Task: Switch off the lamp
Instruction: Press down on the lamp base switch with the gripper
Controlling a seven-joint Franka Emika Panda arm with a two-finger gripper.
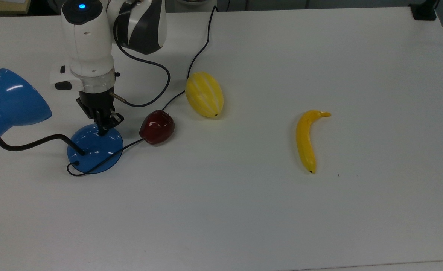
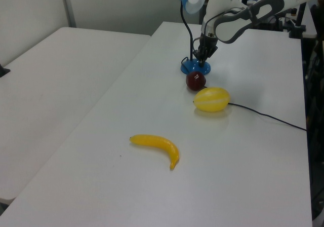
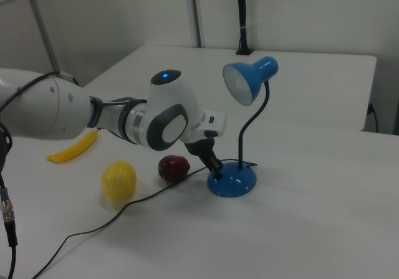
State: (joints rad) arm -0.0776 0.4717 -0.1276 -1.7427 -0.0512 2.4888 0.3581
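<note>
Gripper (image 1: 101,130) tip down on the lamp (image 1: 93,148) base.
You see its fingers closed together, holding nothing; the shade is unlit.

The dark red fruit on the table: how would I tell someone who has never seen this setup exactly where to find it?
Start at the blue lamp under the gripper, near the top view's left edge of the white table. Just right of its round base lies the apple, with the lamp's black cord running up to it. It is the one dark red fruit; the melon and banana are yellow.
</note>
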